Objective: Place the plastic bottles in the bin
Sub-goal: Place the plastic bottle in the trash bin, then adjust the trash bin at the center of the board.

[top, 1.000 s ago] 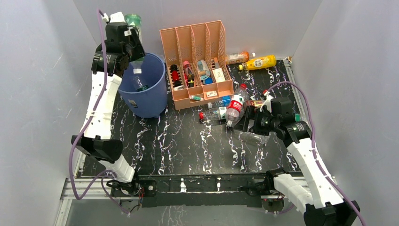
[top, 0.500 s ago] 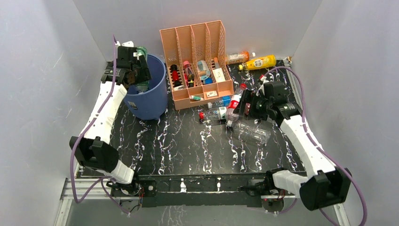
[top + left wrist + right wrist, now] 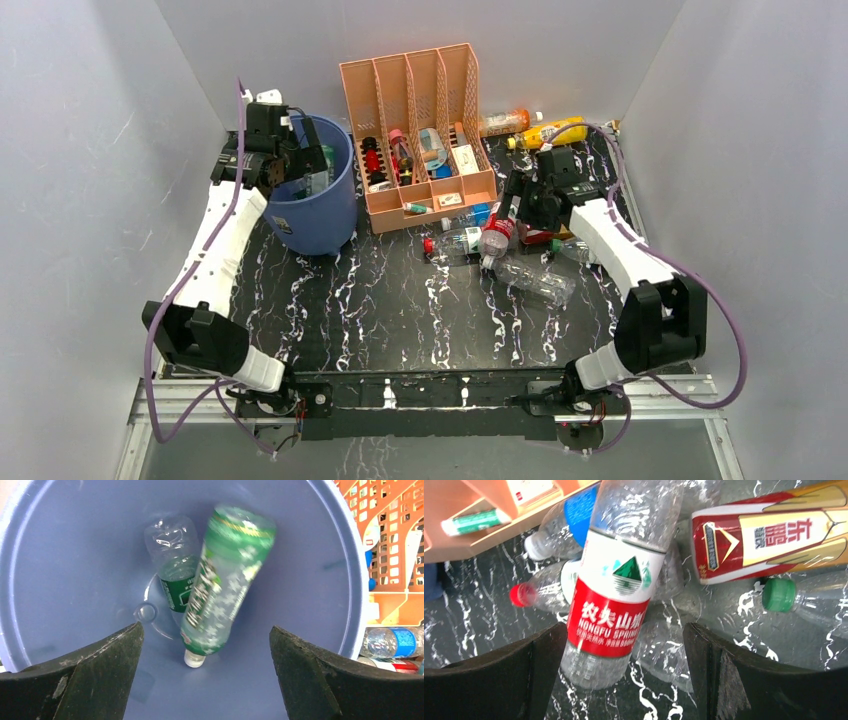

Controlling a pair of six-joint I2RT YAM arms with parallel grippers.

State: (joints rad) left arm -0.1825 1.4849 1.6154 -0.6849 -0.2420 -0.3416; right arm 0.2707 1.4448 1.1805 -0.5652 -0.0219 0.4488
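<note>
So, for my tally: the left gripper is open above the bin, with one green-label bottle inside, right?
Two, not one: the left wrist view shows a crumpled bottle and a neck-down bottle, both green-labelled, in the bin, under the open left gripper.

A peach slotted rack (image 3: 358, 100) stands at twelve o'clock on the black marbled bench (image 3: 390, 300), a green-and-white tube (image 3: 416, 207) lying in its front tray; grey walls (image 3: 90, 200) around.

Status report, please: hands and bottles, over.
Left hand open above round blue plastic bin; green-labelled clear bottle inside. Right hand open over red-labelled clear bottle. Red-capped bottle crowds it.
</note>
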